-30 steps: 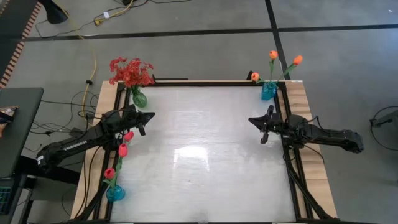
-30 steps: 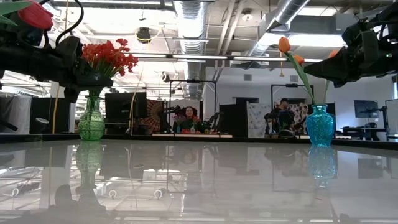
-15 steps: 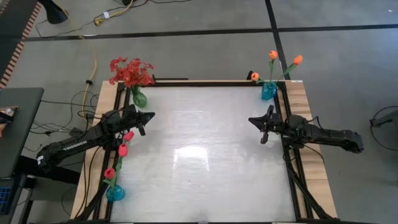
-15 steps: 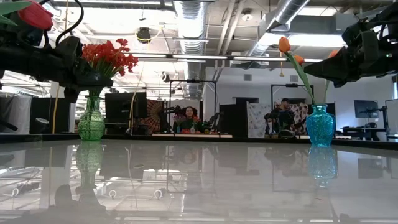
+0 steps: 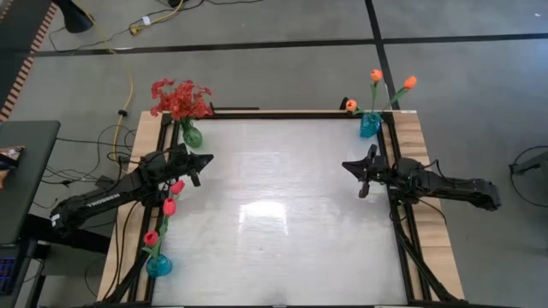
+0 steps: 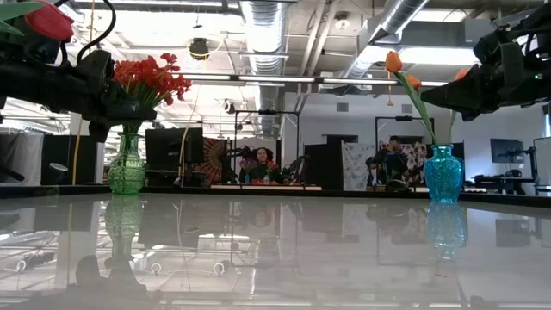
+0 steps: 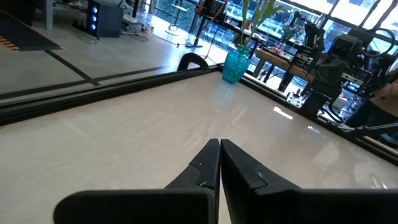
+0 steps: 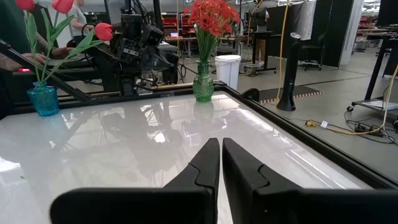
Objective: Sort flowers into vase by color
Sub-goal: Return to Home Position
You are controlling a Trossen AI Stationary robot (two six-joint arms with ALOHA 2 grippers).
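Standing at the near left corner of the table [image 5: 282, 257], a blue vase [image 5: 158, 266] held three pinkish-red tulips [image 5: 169, 206], their stems leaning toward the far side. Farther in, the left gripper [image 5: 209, 158] hung over the table's left side and the right gripper [image 5: 346, 165] over its right side. Both pointed inward, fingers pressed together on nothing. At the far left corner a green vase [image 5: 193, 135] carried the red sprays [image 5: 180, 98]. At the far right, a teal vase [image 5: 370, 125] carried three orange tulips [image 5: 375, 75].
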